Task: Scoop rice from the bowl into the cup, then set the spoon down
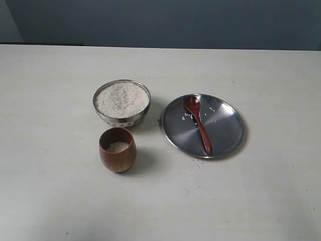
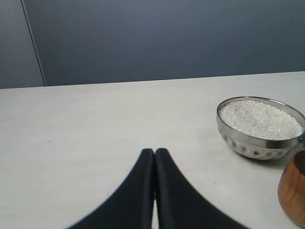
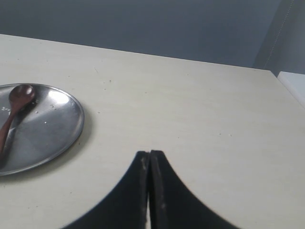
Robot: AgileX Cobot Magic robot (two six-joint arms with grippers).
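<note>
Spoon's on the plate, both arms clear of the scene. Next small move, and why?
Probably none, just stay still. The right gripper's jaws are shut and empty, the spoon lies free on the plate on that arm's side, and the cup holds a shallow layer of rice.

1 flat round steel plate, shiny, lying on the right half of the table in the exterior view. 1 pale off-white tabletop, matte, faintly speckled. 1 grey-blue wall behind its far edge.

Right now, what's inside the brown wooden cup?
A shallow layer of white rice lies in the cup, well below its rim. The cup's bottom beneath the grains is covered.
</note>
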